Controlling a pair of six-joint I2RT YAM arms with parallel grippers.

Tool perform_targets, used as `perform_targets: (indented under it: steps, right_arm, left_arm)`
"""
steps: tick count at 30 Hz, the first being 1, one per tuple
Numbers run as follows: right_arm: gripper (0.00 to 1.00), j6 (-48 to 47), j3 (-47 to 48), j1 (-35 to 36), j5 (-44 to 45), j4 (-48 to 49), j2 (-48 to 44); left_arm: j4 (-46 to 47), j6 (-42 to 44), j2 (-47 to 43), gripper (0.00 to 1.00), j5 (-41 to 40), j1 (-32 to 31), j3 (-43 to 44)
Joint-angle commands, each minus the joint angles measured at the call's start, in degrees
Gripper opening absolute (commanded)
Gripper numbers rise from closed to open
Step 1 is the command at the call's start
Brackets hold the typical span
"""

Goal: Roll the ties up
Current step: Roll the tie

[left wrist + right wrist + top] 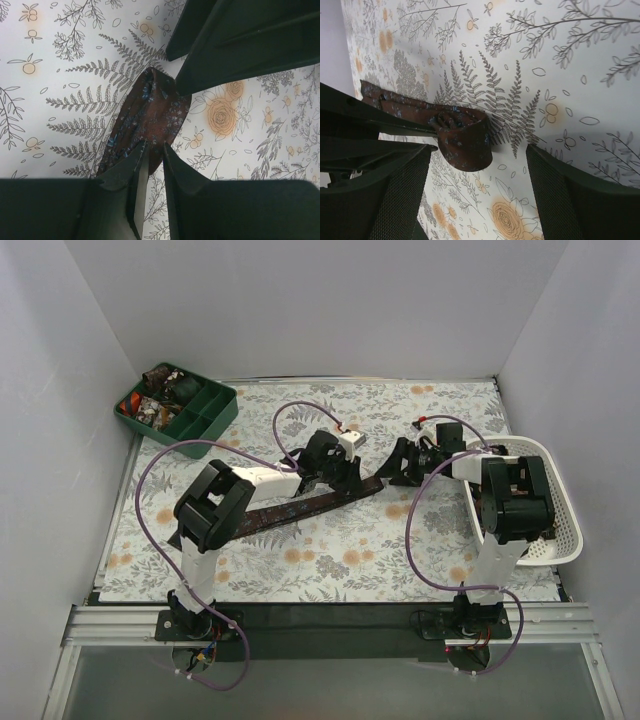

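Note:
A maroon tie (290, 510) with a small print lies slantwise across the flowered cloth. Its right end is folded over into a loose loop (465, 135). My left gripper (350, 480) is down on that end. In the left wrist view its fingertips (141, 150) stand close together with the tie's edge (150, 112) pinched between them. My right gripper (402, 470) hovers just right of the loop, open wide and empty; its midpoint (479, 150) is beside the loop. Its dark fingers (240, 45) show in the left wrist view.
A dark green divided tray (218, 412) stands at the back left with a few small coiled ties (160, 400) in its compartments. A white lattice basket (560, 530) stands at the right edge, behind the right arm. Purple cables loop over both arms.

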Motion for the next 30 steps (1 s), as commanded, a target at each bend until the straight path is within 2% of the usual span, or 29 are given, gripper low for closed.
perform_targets:
  steps: [1, 17, 20, 21, 25, 26, 30]
  right_arm:
    - [0.69, -2.07, 1.41, 1.20, -2.04, 1.40, 2.11]
    - [0.47, -4.10, -1.40, 4.71, -7.22, 7.11, 7.30]
    - [0.38, -4.98, -1.22, 5.24, -6.88, 7.20, 8.27]
    - [0.28, -5.15, -1.22, 5.24, -6.61, 7.11, 8.44]
    - [0.03, -6.73, -1.58, 5.24, -3.02, 6.67, 5.73]
    - [0.01, -7.26, -1.49, 5.24, -1.79, 6.32, 4.93]
    - [0.01, -13.83, 1.75, 5.33, 5.67, -0.17, 1.77]
  left_arm:
    - [0.71, 0.82, 0.36, 0.18, -0.31, -0.23, -1.26]
    - [0.97, 1.26, 2.30, 0.18, -1.63, 0.12, -2.40]
    - [0.80, 1.18, 2.65, 0.18, -1.45, 0.12, -2.84]
    - [0.88, 1.17, 2.56, 0.18, -1.62, 0.12, -3.02]
    - [0.97, 0.74, 0.99, 0.20, -2.33, 0.12, -4.33]
    - [0.97, 0.82, 0.37, 0.21, -2.42, 0.12, -4.60]
    - [0.36, 0.47, -4.02, 0.37, -3.03, 0.65, -6.53]
